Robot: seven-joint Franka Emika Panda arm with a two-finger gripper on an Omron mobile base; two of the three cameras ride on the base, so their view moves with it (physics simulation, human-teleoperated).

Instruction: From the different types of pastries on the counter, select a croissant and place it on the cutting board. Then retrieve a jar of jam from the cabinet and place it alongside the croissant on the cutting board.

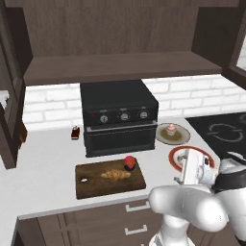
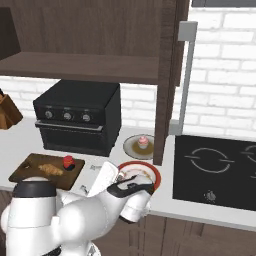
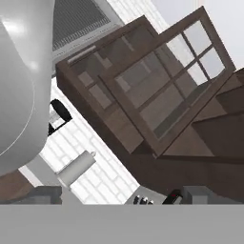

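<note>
Both things the task asked for lay on the cutting board (image 1: pixel 109 179), so I judged the job all but finished. The croissant (image 1: pixel 116 175) sat near the middle of the board, and the jar of jam (image 1: pixel 129 163) stood just beside it, toward two o'clock from it in the left base view, close to the board's far edge. In the right base view the same pair showed on the board (image 2: pixel 30 167) at the lower left, the jar (image 2: pixel 68 162) at about two o'clock from the croissant (image 2: pixel 50 170). Whether jar and pastry actually touched I could not make out.

The cabinet (image 1: pixel 120 67) shelf above the black oven (image 1: pixel 119 116) showed nothing on it that I could see. The pink cupcake (image 1: pixel 170 129) rested on its own plate at three o'clock from the oven, and a red-rimmed plate (image 1: pixel 178 156) lay bare on the bench (image 1: pixel 48 163) nearer to me. A small dark bottle (image 1: pixel 75 133) stood at nine o'clock from the oven.

My arm was folded back low over the bench edge, well apart from the board. My hand pointed upward toward the glass-fronted cabinet door (image 3: pixel 167 81), and the fingertips were too hidden at the bottom of the hand view for me to tell how wide my jaws stood. Nothing seemed held between them.

What remained, by my reckoning, was nothing more than staying clear of the board.
</note>
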